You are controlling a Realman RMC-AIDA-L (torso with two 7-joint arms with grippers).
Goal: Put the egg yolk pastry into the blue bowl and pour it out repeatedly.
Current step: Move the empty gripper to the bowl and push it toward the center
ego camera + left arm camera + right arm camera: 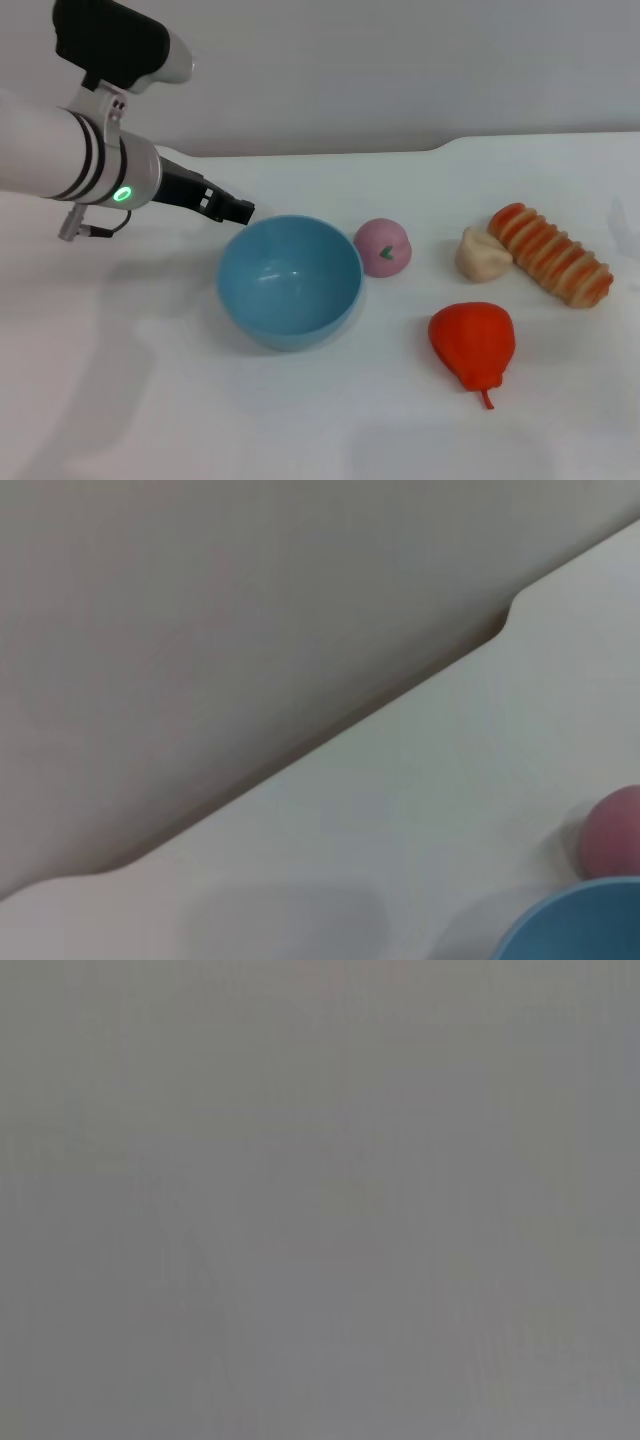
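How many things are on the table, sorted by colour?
Blue: 1, the round light-blue plastic bowl
Pink: 1, the pink ball
Cream: 1, the pale beige rounded pastry
Orange-striped: 1, the long bread roll
Red: 1, the red pear-shaped fruit
Total: 5

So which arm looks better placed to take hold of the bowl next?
Left, probably. The left gripper sits just at the blue bowl's far-left rim, and the bowl is empty. The right arm is out of view. The egg yolk pastry lies on the table's right side.

My left arm (60, 150) is a white cylinder ringed with black bands and a glowing green light (123, 194); a black housing caps it, and my left gripper (240, 212) is black.
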